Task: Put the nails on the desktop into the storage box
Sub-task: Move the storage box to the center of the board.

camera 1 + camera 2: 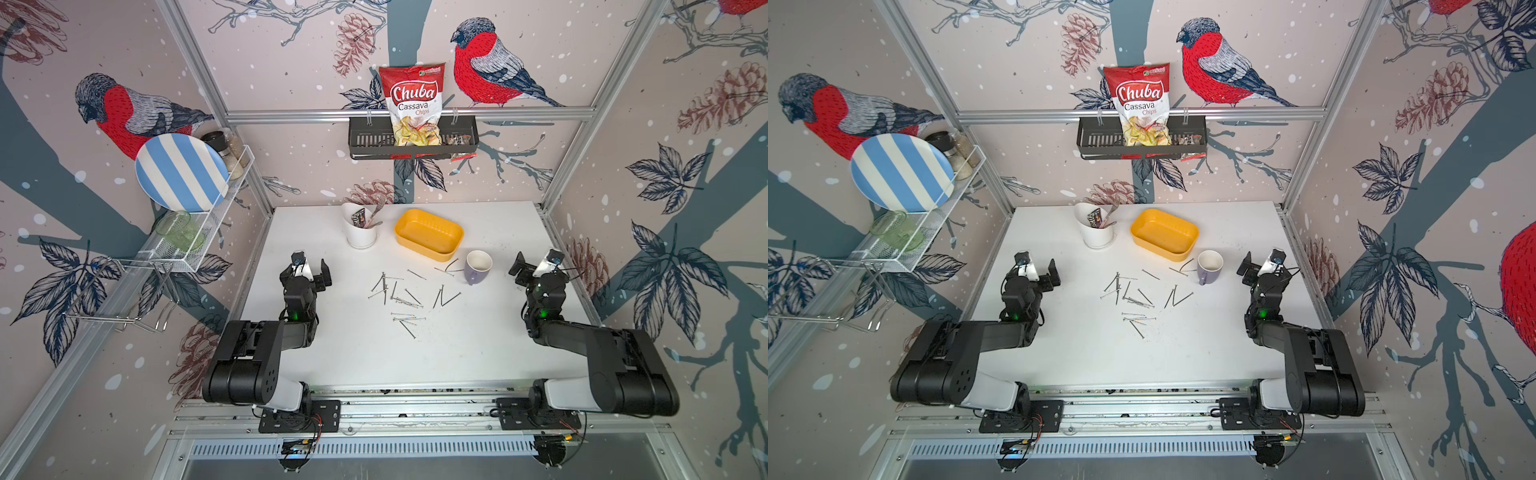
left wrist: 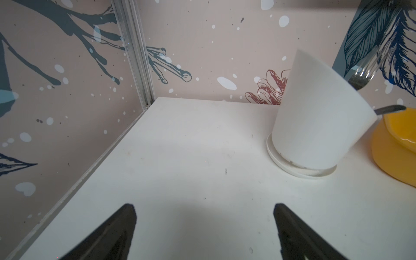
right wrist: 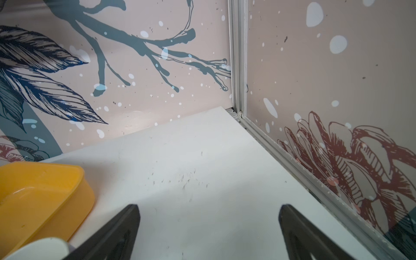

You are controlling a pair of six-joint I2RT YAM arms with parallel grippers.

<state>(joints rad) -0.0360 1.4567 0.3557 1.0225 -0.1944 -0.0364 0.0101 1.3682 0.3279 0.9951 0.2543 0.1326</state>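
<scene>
Several thin grey nails [image 1: 402, 296] [image 1: 1137, 296] lie scattered on the middle of the white desktop [image 1: 415, 361], a few of them beside the mug. The yellow storage box [image 1: 428, 235] [image 1: 1163, 235] stands empty at the back centre; it also shows in the left wrist view as the storage box [image 2: 391, 162] and in the right wrist view as the storage box [image 3: 40, 195]. My left gripper [image 1: 309, 267] [image 2: 204, 206] hovers open at the left of the nails, over bare desktop. At the right side, past the mug, my right gripper [image 1: 538, 264] [image 3: 209, 206] is open too, nothing between its fingers.
A lilac mug [image 1: 478, 266] stands right of the nails, near the box. A white cutlery cup [image 1: 360, 230] [image 2: 315, 126] with forks sits left of the box. A black wall basket [image 1: 370, 139] holds a chips bag. A wire rack [image 1: 208, 232] with a striped plate hangs on the left wall.
</scene>
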